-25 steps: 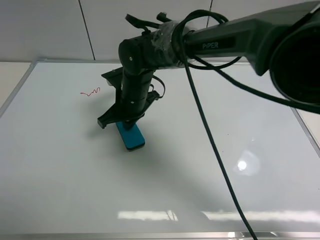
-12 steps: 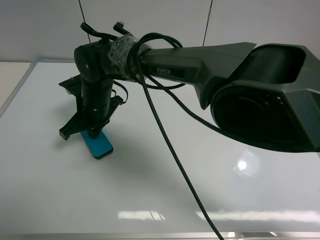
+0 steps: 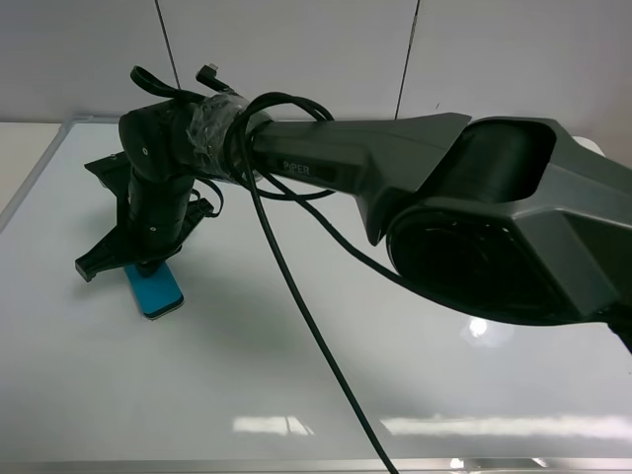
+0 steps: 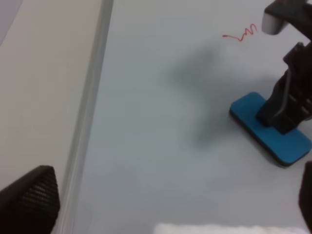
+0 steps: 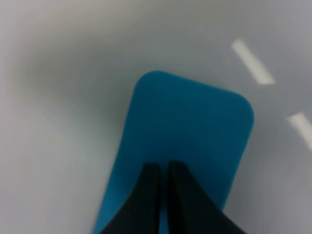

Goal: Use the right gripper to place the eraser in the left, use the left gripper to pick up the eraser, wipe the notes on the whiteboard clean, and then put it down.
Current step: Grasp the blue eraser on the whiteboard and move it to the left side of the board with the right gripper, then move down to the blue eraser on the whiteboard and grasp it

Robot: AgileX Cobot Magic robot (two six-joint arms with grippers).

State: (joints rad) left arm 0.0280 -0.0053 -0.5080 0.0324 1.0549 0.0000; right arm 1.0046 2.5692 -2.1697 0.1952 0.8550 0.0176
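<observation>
The teal-blue eraser (image 3: 155,289) lies flat on the whiteboard (image 3: 415,385) near its left side. My right gripper (image 3: 148,267) stands over it with the jaws shut together, tips resting on the eraser's top (image 5: 180,131); the eraser is not between the jaws. In the left wrist view the eraser (image 4: 253,119) sits under the right gripper's jaws, and the red notes (image 4: 241,34) lie a short way beyond it. My left gripper (image 4: 170,204) is open and empty above the whiteboard (image 4: 146,122), apart from the eraser. In the high view the right arm hides the notes.
The board's silver frame (image 4: 90,97) runs along its left edge, with a beige tabletop (image 4: 39,73) beyond it. A black cable (image 3: 296,296) hangs from the right arm across the board. The bulky grey arm (image 3: 474,197) fills the right of the high view.
My right arm has swept left across the board and the eraser has slid left with it. The red notes, visible one second ago, are now covered by the arm in the high view.
</observation>
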